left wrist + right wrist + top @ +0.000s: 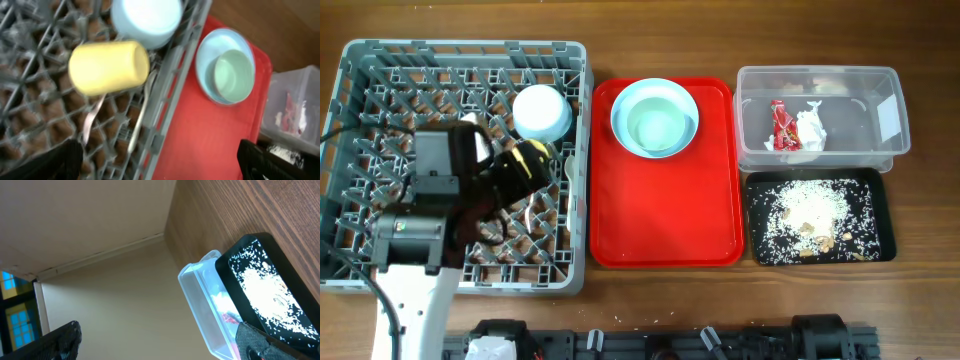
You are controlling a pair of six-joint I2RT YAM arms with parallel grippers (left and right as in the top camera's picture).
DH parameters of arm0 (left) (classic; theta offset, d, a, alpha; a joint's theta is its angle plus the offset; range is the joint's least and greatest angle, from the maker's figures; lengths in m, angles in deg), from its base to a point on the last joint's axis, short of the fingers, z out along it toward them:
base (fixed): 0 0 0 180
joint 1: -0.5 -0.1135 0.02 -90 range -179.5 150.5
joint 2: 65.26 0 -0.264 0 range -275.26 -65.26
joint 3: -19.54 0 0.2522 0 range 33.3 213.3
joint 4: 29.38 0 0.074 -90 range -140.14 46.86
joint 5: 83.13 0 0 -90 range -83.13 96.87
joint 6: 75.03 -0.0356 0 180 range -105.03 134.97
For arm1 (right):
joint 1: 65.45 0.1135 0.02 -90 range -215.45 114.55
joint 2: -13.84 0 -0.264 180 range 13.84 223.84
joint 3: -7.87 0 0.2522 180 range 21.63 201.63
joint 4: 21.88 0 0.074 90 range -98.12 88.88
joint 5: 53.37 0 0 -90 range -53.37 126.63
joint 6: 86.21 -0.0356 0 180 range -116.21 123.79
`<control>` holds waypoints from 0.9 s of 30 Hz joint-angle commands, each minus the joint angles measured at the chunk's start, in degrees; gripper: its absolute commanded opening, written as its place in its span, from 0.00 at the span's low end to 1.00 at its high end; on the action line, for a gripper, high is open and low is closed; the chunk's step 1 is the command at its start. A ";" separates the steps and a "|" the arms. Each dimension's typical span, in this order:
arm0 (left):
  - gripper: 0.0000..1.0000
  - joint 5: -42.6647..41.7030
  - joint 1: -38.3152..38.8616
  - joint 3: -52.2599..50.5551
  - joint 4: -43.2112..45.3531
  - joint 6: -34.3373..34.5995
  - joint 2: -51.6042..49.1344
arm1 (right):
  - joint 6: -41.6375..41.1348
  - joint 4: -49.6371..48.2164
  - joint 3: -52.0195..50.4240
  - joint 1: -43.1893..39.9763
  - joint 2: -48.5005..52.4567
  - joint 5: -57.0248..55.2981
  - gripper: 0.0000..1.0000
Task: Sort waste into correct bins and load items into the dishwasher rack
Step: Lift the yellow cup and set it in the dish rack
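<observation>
The grey dishwasher rack (380,60) fills the left. In it are an upturned pale blue bowl (541,112), a yellow cup (109,67) lying on its side, and a white spoon (140,112) and fork (91,120). My left gripper (160,172) is open and empty above the rack, just back from the cup (532,155). The pale blue plate (655,117) sits on the red tray (660,215). The clear tub (865,110) holds the red wrapper (781,126) and white napkin (811,128). The black tray (878,215) holds rice scraps (808,210). My right gripper (160,350) is open, away from the table.
The red tray lies between the rack and the bins. The left arm's white base (415,310) stands at the rack's front edge. The right wrist view shows mostly wall and ceiling, with the clear tub (200,300) and black tray (265,280) at its right.
</observation>
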 commanded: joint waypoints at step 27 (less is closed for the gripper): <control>0.04 6.78 0.26 -0.42 12.98 1.33 -24.61 | -0.42 -0.09 0.13 -0.04 0.31 -0.76 1.00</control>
